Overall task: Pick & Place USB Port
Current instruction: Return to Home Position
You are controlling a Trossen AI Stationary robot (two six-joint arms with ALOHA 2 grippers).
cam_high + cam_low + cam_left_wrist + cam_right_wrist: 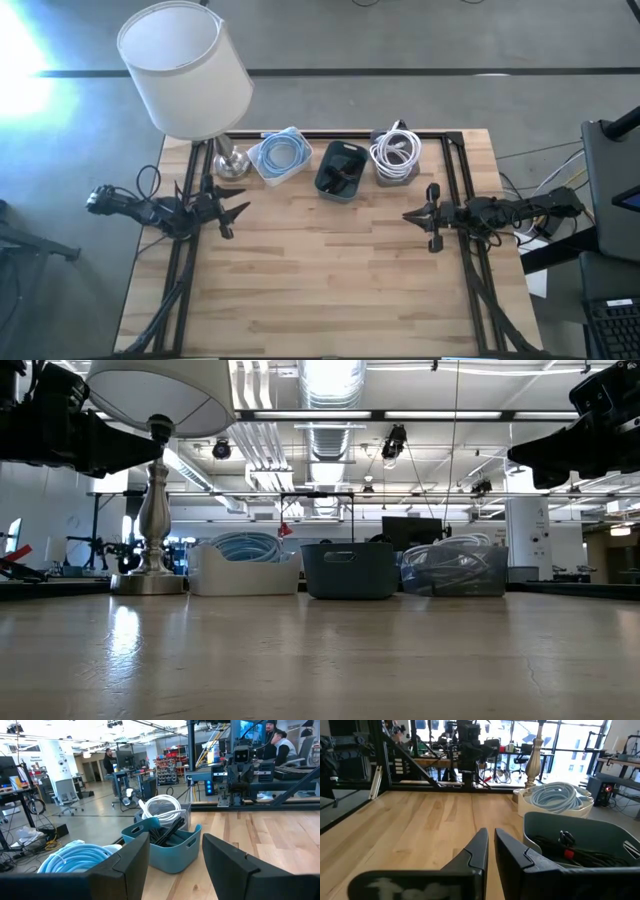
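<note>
No USB port can be told apart in any view; it may be hidden among the cables in the bins. Three bins stand in a row along the table's far edge: a white one with light-blue cable (280,156), a dark teal one with black cables (340,170), and a clear one with white cables (397,152). My left gripper (238,207) hovers open over the table's left side, pointing level toward the middle (175,865). My right gripper (408,214) hovers shut over the right side, facing it (491,847). Neither holds anything.
A table lamp with a white shade (185,70) stands on its metal base (228,160) at the far left corner, close to my left gripper. Black frame rails (462,170) run along the table's left, right and far edges. Bare wood (330,270) lies between the arms.
</note>
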